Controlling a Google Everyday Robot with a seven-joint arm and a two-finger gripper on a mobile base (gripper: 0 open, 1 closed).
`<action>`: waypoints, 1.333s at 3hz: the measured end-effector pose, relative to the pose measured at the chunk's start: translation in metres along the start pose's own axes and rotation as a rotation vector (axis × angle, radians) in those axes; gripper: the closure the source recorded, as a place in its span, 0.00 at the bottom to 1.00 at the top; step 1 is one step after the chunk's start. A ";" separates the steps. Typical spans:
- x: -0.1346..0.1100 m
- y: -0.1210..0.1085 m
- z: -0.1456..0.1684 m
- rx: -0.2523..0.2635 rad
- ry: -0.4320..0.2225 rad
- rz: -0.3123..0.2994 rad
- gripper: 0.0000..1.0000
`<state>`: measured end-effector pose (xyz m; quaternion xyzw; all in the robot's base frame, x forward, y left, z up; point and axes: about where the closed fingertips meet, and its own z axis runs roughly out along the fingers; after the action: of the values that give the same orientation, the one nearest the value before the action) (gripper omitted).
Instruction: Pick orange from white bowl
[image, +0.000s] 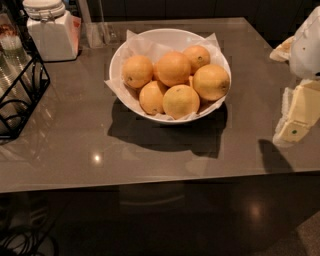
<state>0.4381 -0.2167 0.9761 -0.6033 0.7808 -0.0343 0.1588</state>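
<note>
Presently: white bowl on table, six fruit; large orange on right side. Well apart at table's right edge: gripper, open. Far left: lidded jar, wire rack.

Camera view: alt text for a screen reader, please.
A white bowl lined with paper holds six oranges on a grey table. The gripper is at the picture's right edge, apart from the bowl. A white lidded jar stands back left.
</note>
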 end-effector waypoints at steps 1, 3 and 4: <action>0.000 0.000 0.000 0.000 0.000 0.000 0.00; -0.033 -0.022 0.003 -0.031 -0.123 -0.051 0.00; -0.055 -0.043 0.012 -0.070 -0.170 -0.057 0.00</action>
<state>0.4933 -0.1745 0.9865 -0.6313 0.7476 0.0400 0.2023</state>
